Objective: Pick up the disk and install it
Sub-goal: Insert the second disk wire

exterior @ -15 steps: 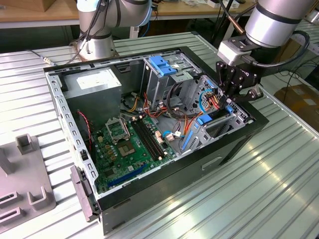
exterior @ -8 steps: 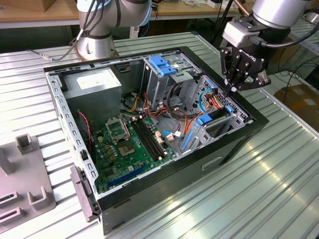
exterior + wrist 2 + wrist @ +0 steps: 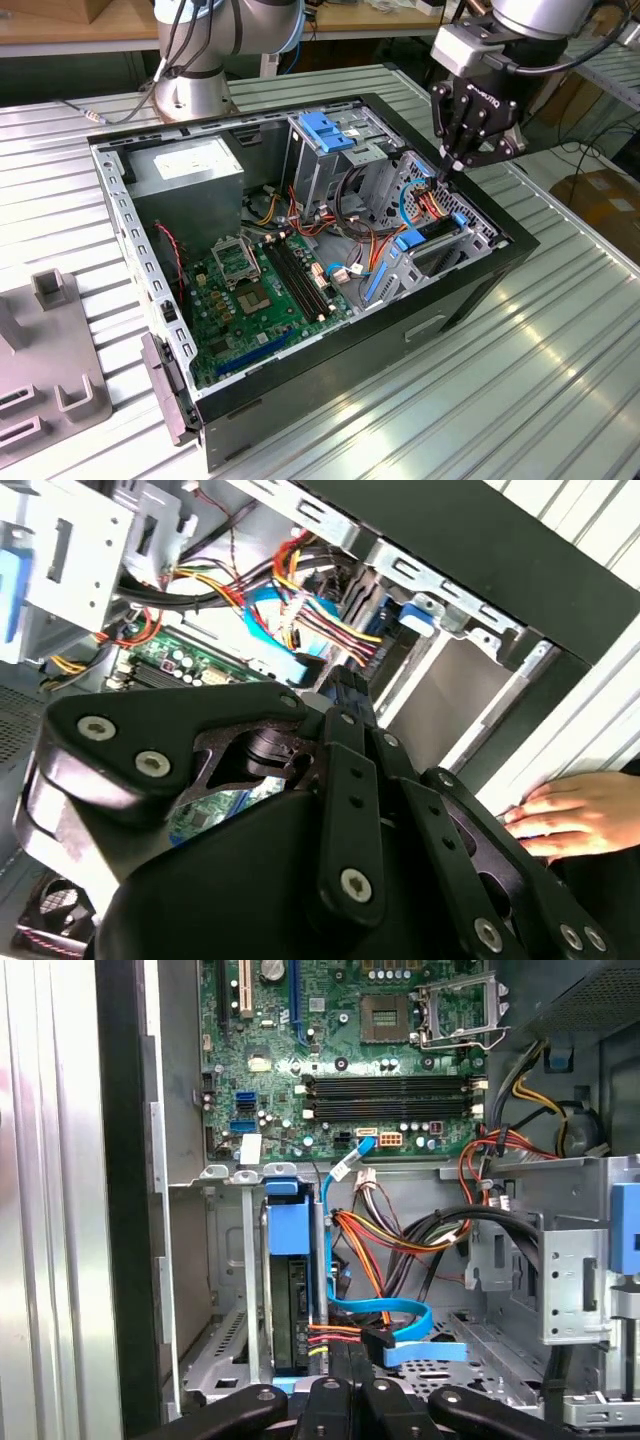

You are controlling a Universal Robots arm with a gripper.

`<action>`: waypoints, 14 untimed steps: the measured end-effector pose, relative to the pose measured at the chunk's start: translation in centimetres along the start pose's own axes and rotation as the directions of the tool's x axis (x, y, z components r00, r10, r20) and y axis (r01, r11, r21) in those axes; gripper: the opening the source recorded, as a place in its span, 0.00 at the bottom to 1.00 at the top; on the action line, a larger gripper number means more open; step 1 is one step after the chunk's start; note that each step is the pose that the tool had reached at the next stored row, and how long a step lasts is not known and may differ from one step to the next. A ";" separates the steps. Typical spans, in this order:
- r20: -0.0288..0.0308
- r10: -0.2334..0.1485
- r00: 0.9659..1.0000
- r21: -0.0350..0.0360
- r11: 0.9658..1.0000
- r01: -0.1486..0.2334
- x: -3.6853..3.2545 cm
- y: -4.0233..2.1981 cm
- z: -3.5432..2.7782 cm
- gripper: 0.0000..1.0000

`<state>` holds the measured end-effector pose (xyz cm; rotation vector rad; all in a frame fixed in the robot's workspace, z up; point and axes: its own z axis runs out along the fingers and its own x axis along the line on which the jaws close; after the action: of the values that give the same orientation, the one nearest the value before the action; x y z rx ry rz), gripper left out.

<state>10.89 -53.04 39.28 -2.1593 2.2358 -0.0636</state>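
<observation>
Fingers: the gripper [image 3: 455, 165] hangs over the computer case [image 3: 470, 290] with its black fingers [image 3: 345, 1400] drawn together, tips pointing down into the case and nothing between them.
Nearest to the fingers: the bundle of red, yellow and orange wires [image 3: 432, 200] and a flat blue cable [image 3: 400, 1315] lie just under the tips inside the case.
Disk: the disk [image 3: 288, 1290] stands on edge in the drive bay at the case wall, just beside the fingers, its light-blue carrier rail [image 3: 287, 1222] at the end nearer the motherboard.
Motherboard: the green motherboard [image 3: 265, 290] lies flat on the case floor, beyond the bay.
Drive cage: a tall metal cage with a blue latch [image 3: 328, 130] stands in the case.
Hand: a person's hand [image 3: 580, 815] rests on the counter near the case.
Counter: the case lies open on the ribbed metal counter [image 3: 500, 400].
</observation>
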 end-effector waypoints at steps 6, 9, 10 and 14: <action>0.000 0.000 1.000 0.000 1.000 0.000 -1.21 0.06 -0.04 0.10; -0.001 0.000 1.000 0.000 1.000 0.000 -1.21 0.06 -0.04 0.10; -0.001 0.000 1.000 0.000 1.000 0.000 -1.22 0.06 -0.05 0.10; -0.001 0.000 1.000 0.000 1.000 0.000 -1.21 0.06 -0.04 0.10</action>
<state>10.86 -51.83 39.32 -2.1597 2.2364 -0.0648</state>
